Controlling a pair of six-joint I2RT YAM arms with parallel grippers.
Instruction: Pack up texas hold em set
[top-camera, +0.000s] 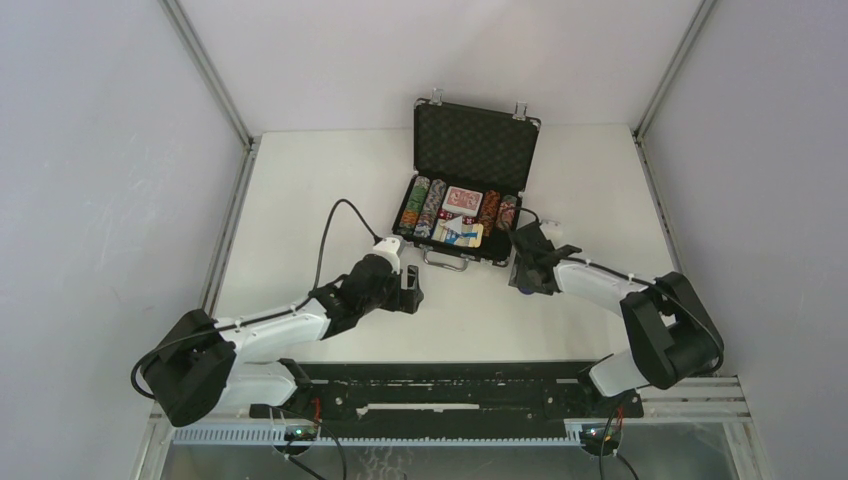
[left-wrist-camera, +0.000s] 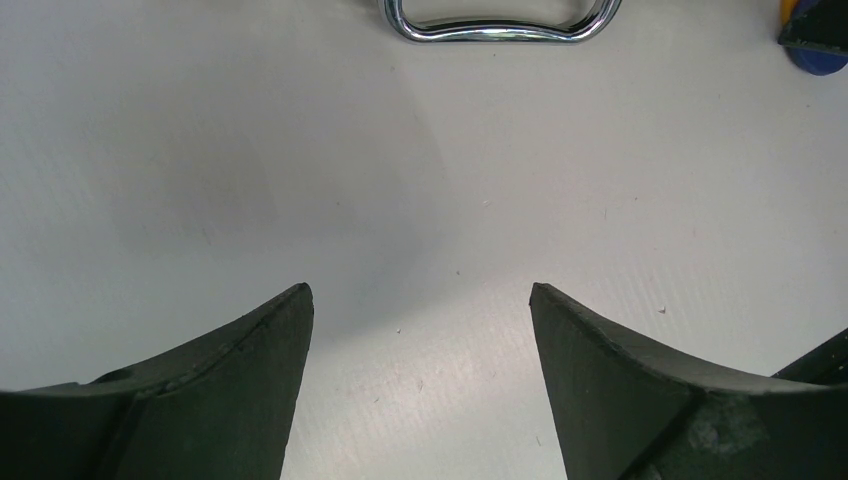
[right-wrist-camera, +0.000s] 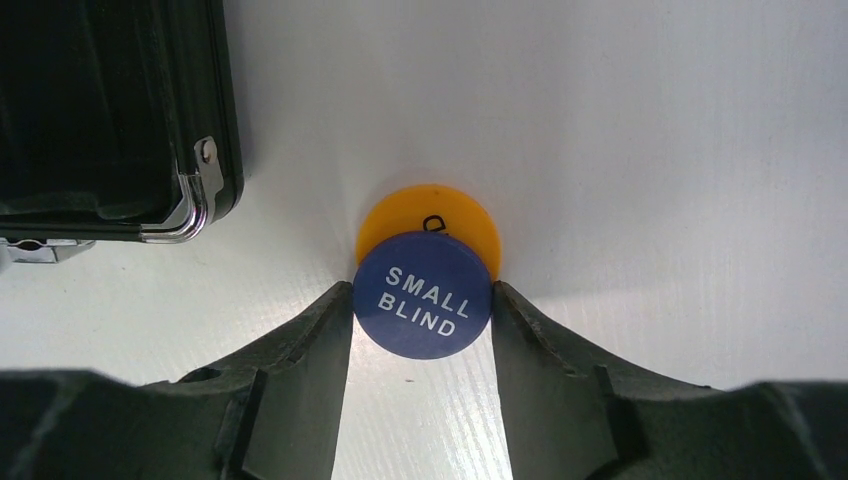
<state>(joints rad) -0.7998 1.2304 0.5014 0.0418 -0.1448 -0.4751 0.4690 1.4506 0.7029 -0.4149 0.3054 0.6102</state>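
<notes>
Right now the blue button (right-wrist-camera: 423, 296), marked SMALL BLIND, lies flat on the white table (top-camera: 300, 200), half over an orange button (right-wrist-camera: 420, 215) that peeks out from its far side. The right gripper (right-wrist-camera: 422, 293) is down at table level with one finger (right-wrist-camera: 320, 350) against each side of the blue button, so the jaws stand fairly narrow and pinch its rim. Both buttons sit just beside the front right corner of the black briefcase (top-camera: 476, 146), not touching it.

The briefcase lies open at the far middle of the table, its foam-lined lid upright at the back. Inside the tray are rows of poker chips (top-camera: 418, 205) on the left and right sides, a red-backed deck of cards (top-camera: 462, 199) between them, and a mostly cream and white item with some blue on it (top-camera: 458, 233) nearer the front. Its silver handle (left-wrist-camera: 490, 30) lies flat on the table along the near edge.

The left gripper (left-wrist-camera: 420, 300) hangs just above bare table in front of the handle, jaws wide apart and holding nothing.
</notes>
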